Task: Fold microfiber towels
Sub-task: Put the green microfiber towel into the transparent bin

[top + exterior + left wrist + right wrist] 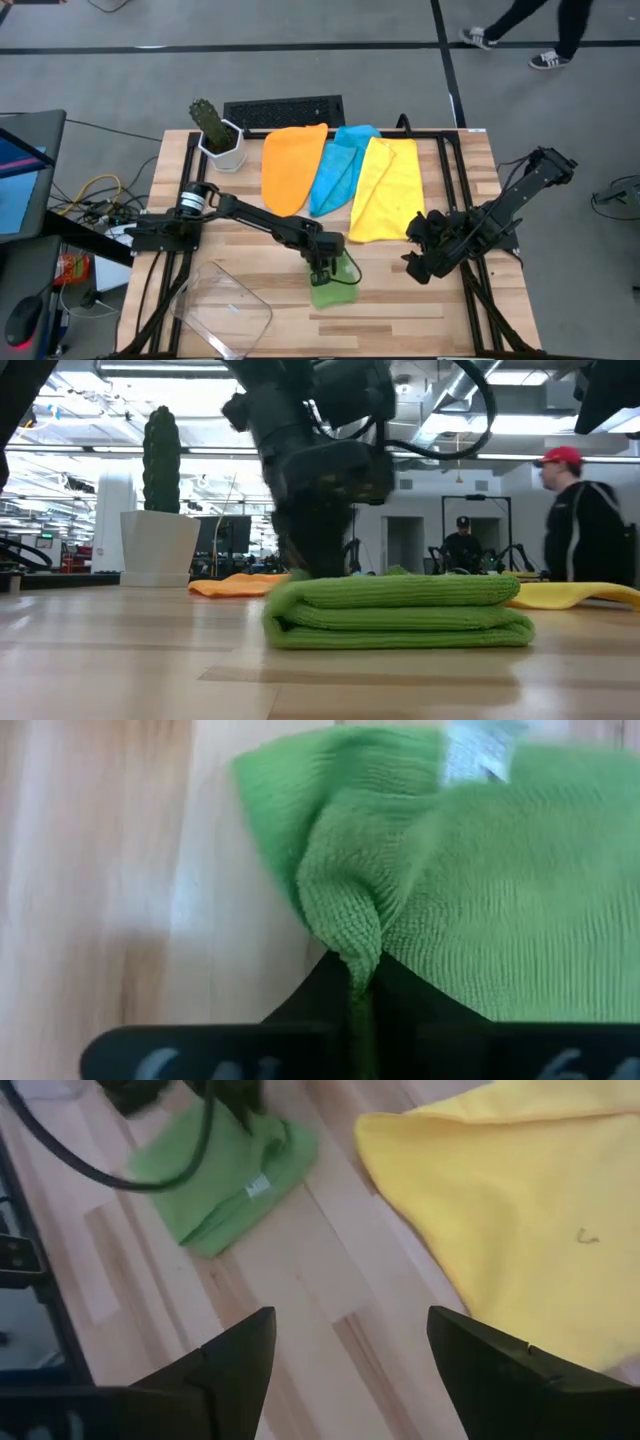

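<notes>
The folded green towel lies on the table just in front of the yellow towel. The left gripper pinches its edge; the right gripper, fingers spread, hovers beside the yellow towel, apparently touching nothing.

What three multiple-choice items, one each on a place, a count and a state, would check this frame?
1. Where is the green towel?
A. folded, near the table's front edge
B. inside the clear bin
C. under the cactus

2. How many towels lie spread at the back?
A. one
B. three
C. five

3. How do the left gripper jaws stand?
A. wide open
B. shut on the green towel
C. out of view

Key: 1 A, the high view shows it folded near the front; 2 B, orange towel, light blue towel, yellow towel; 3 B, cloth pinched in the left wrist view.
</notes>
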